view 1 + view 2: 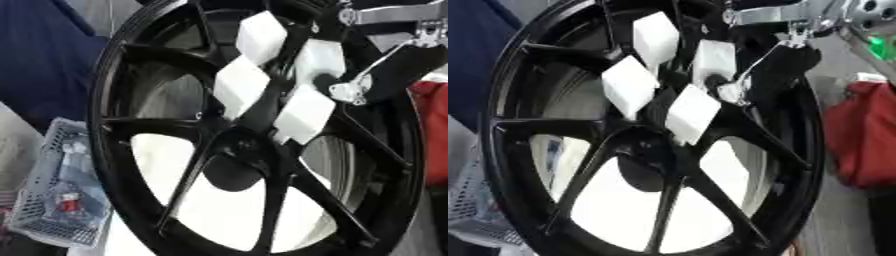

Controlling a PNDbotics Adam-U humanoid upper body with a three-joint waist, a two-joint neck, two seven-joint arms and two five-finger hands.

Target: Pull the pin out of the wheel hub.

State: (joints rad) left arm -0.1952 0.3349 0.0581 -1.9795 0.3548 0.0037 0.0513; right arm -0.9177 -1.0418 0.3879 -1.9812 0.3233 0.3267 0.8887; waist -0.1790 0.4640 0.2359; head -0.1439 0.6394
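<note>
the right hand [278, 82] enters from the upper right and is at a white cube up and right of the centre of the wheel hub [131, 150]. four white cubes [241, 86] are clustered just above the point where the spokes meet. whether the fingers are closed round anything cannot be told; the pin is not visible, being hidden under the cubes if it sits there. silver linkage [372, 75] of the hand runs up and right toward the wrist.

the wheel hub is black, stands upright and slightly tilted, and fills most of both views. its spokes radiate from a dark round centre cap [234, 172] just below the white cubes. white surface shows through the lower openings.

left of the rim, a grey mesh basket [48, 200] holds small items, one red. a red object [868, 135] lies to the right.
</note>
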